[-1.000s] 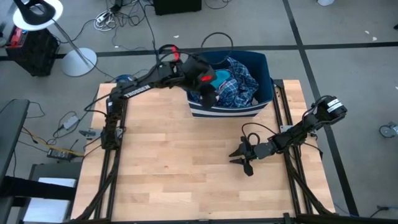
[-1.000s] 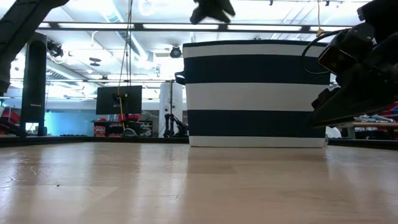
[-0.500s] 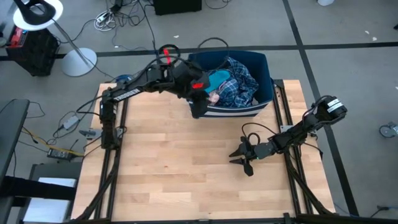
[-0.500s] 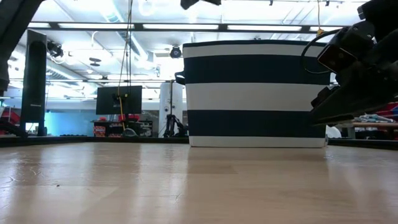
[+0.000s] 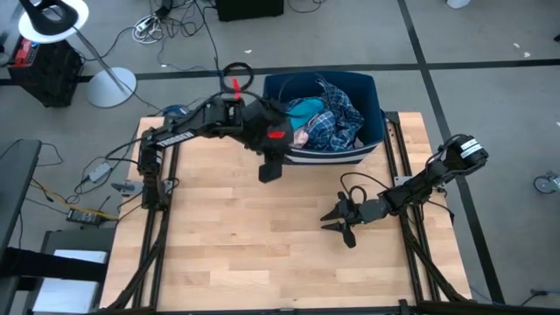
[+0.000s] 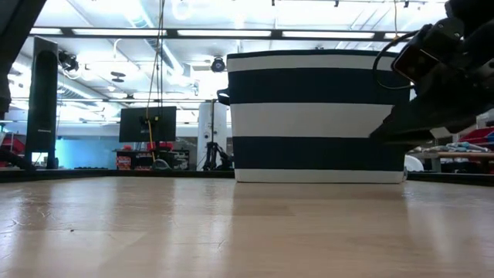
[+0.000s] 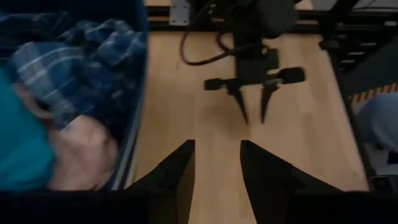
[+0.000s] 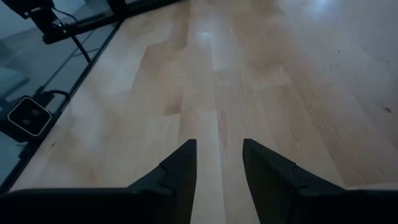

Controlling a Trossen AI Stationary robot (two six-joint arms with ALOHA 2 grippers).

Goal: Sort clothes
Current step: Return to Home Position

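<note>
Table (image 5: 227, 227) seen from above. The bin (image 5: 325, 157), striped dark blue and white on its outer wall, stands at the table's 12 o'clock edge. All the clothes in view lie inside it: a plaid shirt (image 5: 339, 122) fills the bin's 3 o'clock half, a teal piece (image 5: 306, 111) lies beside the shirt toward 9 o'clock, and a pink piece (image 5: 302, 137) touches the near wall below the teal one.

Left gripper (image 5: 269, 171): held just outside the bin's near corner, at the bin's 7 o'clock, over bare wood. Its fingers (image 7: 181, 163) stand apart and hold nothing.

Right gripper (image 5: 335, 220): low over the table at about 4 o'clock from the table's centre, well apart from the bin, pointing toward 9 o'clock. Its fingers (image 8: 180, 167) are parted, with only bare wood between them.
</note>
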